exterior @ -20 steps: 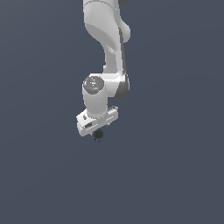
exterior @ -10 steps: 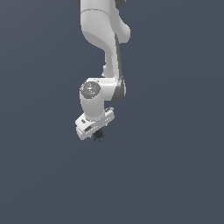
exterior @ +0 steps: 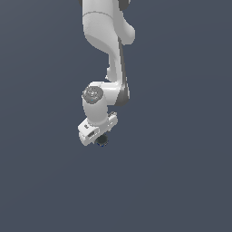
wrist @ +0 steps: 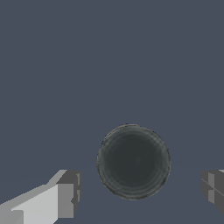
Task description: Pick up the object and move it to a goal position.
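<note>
The object (wrist: 133, 161) is a round dark item seen from above in the wrist view, lying on the grey floor. My gripper (wrist: 140, 190) is open, with one finger (wrist: 68, 194) on one side of the object and the other finger (wrist: 213, 186) on the opposite side, a gap left at each. In the exterior view the object (exterior: 103, 142) shows only as a small dark spot under the white hand, and the gripper (exterior: 99, 138) sits low right over it. Its band and markings are hidden.
The white arm (exterior: 106, 41) comes down from the top of the exterior view. All around is a plain dark grey floor (exterior: 181, 181).
The hand has shifted slightly toward the exterior view's left and turned a little over the object. The object has stayed in place.
</note>
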`<control>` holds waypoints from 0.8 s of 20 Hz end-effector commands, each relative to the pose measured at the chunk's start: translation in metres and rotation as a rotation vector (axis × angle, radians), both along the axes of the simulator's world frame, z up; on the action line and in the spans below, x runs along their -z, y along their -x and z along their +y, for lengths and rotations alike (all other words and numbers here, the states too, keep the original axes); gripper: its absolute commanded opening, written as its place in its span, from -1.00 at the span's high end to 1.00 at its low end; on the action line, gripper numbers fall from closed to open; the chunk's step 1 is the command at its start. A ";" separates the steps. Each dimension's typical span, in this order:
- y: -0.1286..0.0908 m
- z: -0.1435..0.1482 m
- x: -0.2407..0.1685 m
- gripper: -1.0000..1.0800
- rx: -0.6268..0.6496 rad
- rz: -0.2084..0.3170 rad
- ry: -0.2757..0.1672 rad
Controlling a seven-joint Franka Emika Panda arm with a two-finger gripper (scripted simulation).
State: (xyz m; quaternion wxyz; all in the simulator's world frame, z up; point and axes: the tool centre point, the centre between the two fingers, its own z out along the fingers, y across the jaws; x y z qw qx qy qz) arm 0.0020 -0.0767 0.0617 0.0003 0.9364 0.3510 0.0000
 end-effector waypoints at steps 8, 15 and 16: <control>0.001 0.000 0.038 -0.92 -0.004 0.000 0.000; 0.000 0.000 0.048 1.00 -0.004 0.000 0.000; 0.000 0.000 0.048 1.00 -0.004 0.000 0.000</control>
